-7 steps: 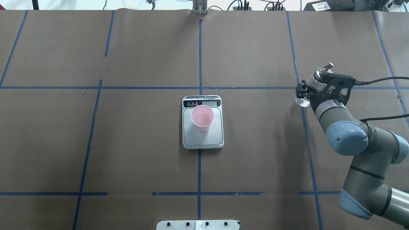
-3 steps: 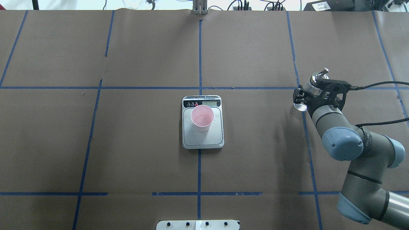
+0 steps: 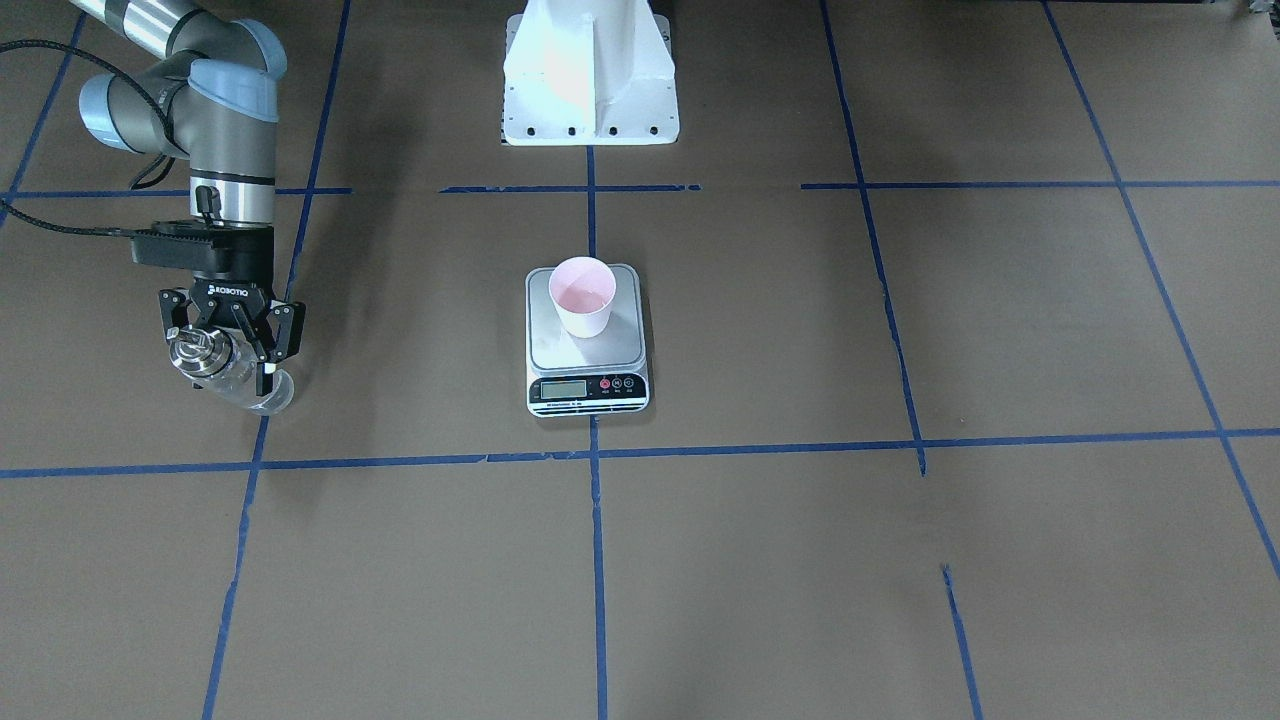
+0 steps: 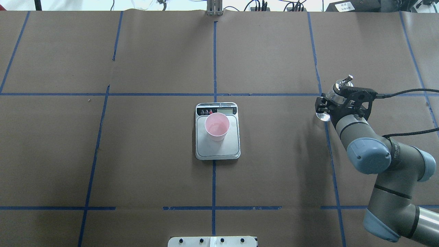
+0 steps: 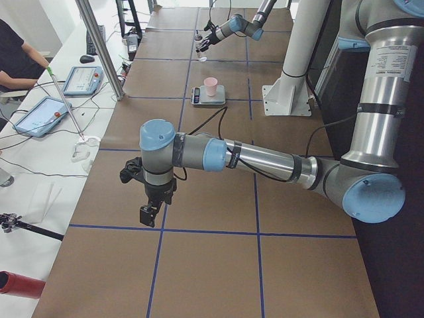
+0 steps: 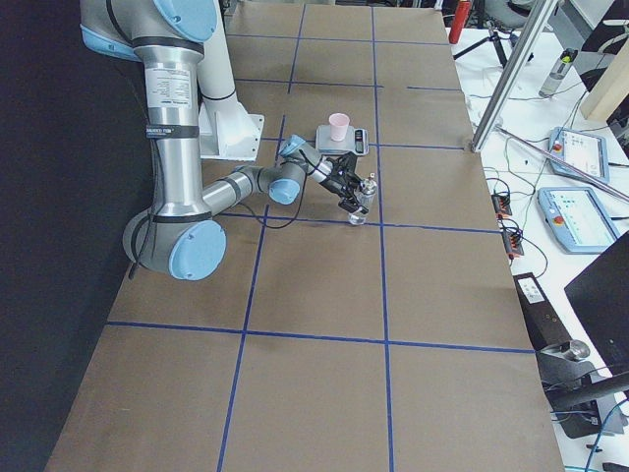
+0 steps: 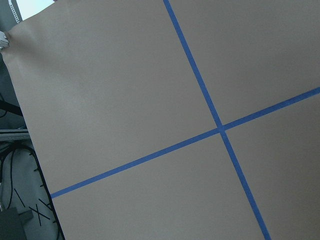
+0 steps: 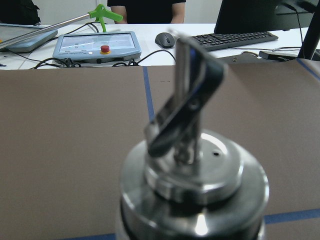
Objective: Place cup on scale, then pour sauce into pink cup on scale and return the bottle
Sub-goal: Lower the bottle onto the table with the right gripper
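Operator: Progress, starting from across the table?

Observer: Front-facing, the pink cup (image 3: 583, 296) is sitting upright on the scale (image 3: 560, 348), so placing is looking done. The right hand (image 3: 226, 358) is clenching the bottle (image 3: 250, 388) just below its cap, well apart from the scale and low over the tabletop (image 3: 800, 560).

Operator: Overhead?

Observer: It is showing a faint sheen inside the cup, so I am judging the pour done. Setting the bottle down and letting go is remaining.

Operator: The sides?

Observer: The left-end view alone is catching the left hand (image 5: 151, 211), hanging over the tabletop; clenched or released, I cannot tell. The right-end view is showing the bottle tilted with its base close to the tabletop; whether it is touching is unclear.

Operator: Wrists?

Observer: Left is seeing crossing blue tape (image 7: 220, 129). Right is filling with the silver pour-spout cap (image 8: 192, 165).
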`<state>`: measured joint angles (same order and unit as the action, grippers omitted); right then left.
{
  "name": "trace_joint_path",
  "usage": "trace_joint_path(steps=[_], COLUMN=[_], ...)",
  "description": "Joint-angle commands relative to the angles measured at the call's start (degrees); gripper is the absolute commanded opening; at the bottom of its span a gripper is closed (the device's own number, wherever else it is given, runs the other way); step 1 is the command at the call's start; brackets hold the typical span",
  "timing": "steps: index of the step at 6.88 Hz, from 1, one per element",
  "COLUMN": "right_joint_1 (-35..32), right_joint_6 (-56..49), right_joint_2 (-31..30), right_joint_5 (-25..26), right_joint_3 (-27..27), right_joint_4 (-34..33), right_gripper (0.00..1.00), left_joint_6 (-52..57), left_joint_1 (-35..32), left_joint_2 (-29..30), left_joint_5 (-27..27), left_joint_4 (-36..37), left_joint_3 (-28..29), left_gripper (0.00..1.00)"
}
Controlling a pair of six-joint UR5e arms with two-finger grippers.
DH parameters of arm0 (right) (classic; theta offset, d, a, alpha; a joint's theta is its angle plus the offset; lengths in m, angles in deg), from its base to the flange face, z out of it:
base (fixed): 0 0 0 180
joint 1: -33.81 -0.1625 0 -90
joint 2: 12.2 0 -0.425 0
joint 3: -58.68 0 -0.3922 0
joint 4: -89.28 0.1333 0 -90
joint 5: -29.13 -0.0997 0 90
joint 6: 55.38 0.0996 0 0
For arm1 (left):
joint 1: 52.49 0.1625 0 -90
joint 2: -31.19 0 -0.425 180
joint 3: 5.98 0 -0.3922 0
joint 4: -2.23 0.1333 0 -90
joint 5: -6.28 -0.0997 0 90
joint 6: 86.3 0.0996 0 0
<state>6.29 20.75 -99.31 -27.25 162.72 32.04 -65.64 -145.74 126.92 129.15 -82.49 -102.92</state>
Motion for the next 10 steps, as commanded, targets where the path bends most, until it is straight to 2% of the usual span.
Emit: trace_joint_path(steps=[1, 5, 6, 7, 8, 10], right_joint_1=[0.0, 0.3, 0.4, 0.4, 0.4, 0.4], right_joint_6=[0.1, 0.1, 0.1, 0.1, 0.1, -0.1], right_joint_2=[-0.3, -0.2, -0.2, -0.2, -0.2, -0.3], right_joint_5=[0.0, -0.1, -0.1, -0.1, -0.1, -0.2], right_joint_3=[0.2, -0.1, -0.2, -0.2, -0.2, -0.3], right_joint_4=[0.1, 0.2, 0.2, 0.3, 0.2, 0.3], right_gripper=[0.0, 0.01, 0.11, 0.15, 0.32, 0.52], left_joint_6=[0.0, 0.0, 0.0, 0.0, 0.0, 0.0], left_joint_1=[0.0, 0.0, 0.0, 0.0, 0.0, -0.1], left_joint_2=[0.1, 0.1, 0.1, 0.1, 0.1, 0.1], left_joint_5=[-0.3, -0.3, -0.3, -0.3, -0.4, -0.4], left_joint_4=[0.0, 0.0, 0.0, 0.0, 0.0, 0.0], left_joint_3=[0.0, 0.0, 0.0, 0.0, 0.0, 0.0], left_gripper=[1.0, 1.0, 1.0, 1.0, 1.0, 1.0])
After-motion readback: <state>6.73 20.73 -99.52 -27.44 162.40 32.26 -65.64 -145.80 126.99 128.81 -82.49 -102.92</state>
